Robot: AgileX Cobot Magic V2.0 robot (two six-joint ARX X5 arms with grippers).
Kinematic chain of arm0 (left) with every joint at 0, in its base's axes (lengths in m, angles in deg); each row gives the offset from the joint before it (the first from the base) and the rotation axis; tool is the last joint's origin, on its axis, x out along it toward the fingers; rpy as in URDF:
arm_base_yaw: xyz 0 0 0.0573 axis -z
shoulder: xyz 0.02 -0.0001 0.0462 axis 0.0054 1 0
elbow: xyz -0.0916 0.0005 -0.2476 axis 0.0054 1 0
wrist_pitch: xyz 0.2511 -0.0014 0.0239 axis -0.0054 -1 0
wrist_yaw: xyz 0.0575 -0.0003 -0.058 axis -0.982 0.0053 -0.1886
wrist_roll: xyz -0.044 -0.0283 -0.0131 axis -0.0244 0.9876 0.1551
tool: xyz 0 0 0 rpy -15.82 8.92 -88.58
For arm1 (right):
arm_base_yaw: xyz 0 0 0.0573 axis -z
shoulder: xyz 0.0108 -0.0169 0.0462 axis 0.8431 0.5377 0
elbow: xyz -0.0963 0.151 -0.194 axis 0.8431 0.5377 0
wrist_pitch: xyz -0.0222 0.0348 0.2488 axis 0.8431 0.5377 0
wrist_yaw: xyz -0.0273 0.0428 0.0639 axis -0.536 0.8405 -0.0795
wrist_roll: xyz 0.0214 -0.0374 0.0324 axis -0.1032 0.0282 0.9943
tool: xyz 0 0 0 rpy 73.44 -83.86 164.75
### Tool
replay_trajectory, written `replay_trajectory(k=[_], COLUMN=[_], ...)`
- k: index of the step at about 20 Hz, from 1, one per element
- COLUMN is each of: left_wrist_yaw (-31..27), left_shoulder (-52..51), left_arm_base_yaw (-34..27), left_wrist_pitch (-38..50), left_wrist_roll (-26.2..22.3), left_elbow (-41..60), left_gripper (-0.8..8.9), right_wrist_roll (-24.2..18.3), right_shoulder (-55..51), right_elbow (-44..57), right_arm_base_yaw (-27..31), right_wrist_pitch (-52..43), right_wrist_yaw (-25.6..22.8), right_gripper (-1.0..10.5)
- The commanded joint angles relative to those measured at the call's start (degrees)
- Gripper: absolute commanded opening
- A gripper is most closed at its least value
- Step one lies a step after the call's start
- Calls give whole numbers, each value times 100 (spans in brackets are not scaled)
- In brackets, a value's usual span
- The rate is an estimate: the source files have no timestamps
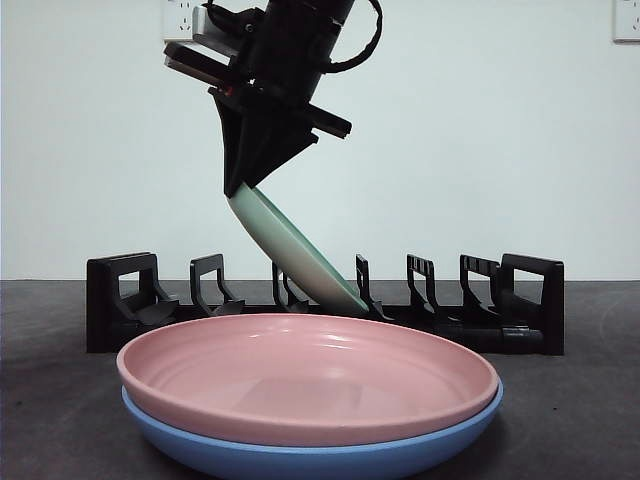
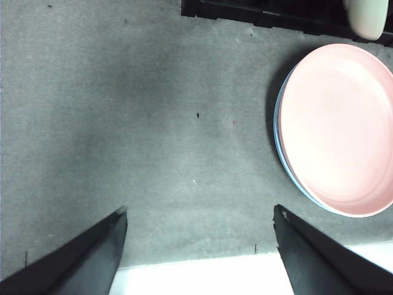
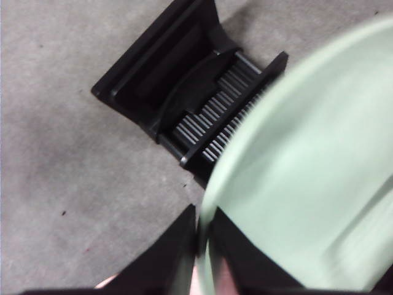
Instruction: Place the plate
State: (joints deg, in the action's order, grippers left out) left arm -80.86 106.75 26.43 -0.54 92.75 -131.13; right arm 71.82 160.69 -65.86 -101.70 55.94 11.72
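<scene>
My right gripper [image 1: 245, 180] is shut on the rim of a pale green plate [image 1: 295, 255], also large in the right wrist view [image 3: 307, 172]. It holds the plate tilted, its lower edge down in the middle of the black dish rack [image 1: 130, 300]. In the right wrist view [image 3: 202, 246] the jaws pinch the plate's edge above the rack's ribbed end [image 3: 196, 117]. My left gripper [image 2: 199, 246] is open and empty above the grey table, to the side of the stacked plates.
A pink plate [image 1: 300, 375] lies stacked on a blue plate [image 1: 300, 455] in front of the rack; the stack also shows in the left wrist view [image 2: 338, 129]. The rack has several upright dividers [image 1: 420, 285]. The table's front edge [image 2: 196, 273] lies below the left gripper.
</scene>
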Motion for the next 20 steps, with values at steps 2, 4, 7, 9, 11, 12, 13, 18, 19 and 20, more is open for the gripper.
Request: replay_trajectory(k=[2, 4, 7, 9, 11, 12, 13, 18, 19, 20], left_wrist_yaw=[-35, -37, -55, -127, -146, -146, -146, -146, -146, -146], left_shoulder=[33, 33, 33, 33, 33, 33, 33, 33, 33, 33], left_arm_base_yaw=[15, 15, 15, 15, 15, 15, 15, 15, 15, 15], left_wrist_pitch=[46, 52, 70, 68, 68, 68, 68, 70, 70, 68], left_wrist_roll=[-87, -151, -195, -219, -256, -264, -313, -409, -411, -409], left_elbow=[-105, -105, -105, -105, -105, -105, -105, -105, -105, -105], left_gripper=[375, 375, 375, 375, 375, 375, 375, 375, 375, 375], right_wrist_roll=[-35, -31, -26, -28, -31, -44, -50, -210, -232, -282], right_shoulder=[63, -70, -389, -662, -946, -1069, -1231, -1950, -2105, -2225], right_elbow=[-166, -166, -166, -166, -166, -166, -166, -166, -166, -166], right_arm_base_yaw=[-63, -63, -63, -66, -72, -92, -101, -315, -385, -435], right_wrist_pitch=[-24, -7, -2, 0, 2, 0, -2, -33, -31, -11], right_wrist_yaw=[42, 168, 208, 210, 214, 256, 321, 352, 352, 352], right_gripper=[15, 15, 15, 15, 15, 15, 15, 15, 15, 15])
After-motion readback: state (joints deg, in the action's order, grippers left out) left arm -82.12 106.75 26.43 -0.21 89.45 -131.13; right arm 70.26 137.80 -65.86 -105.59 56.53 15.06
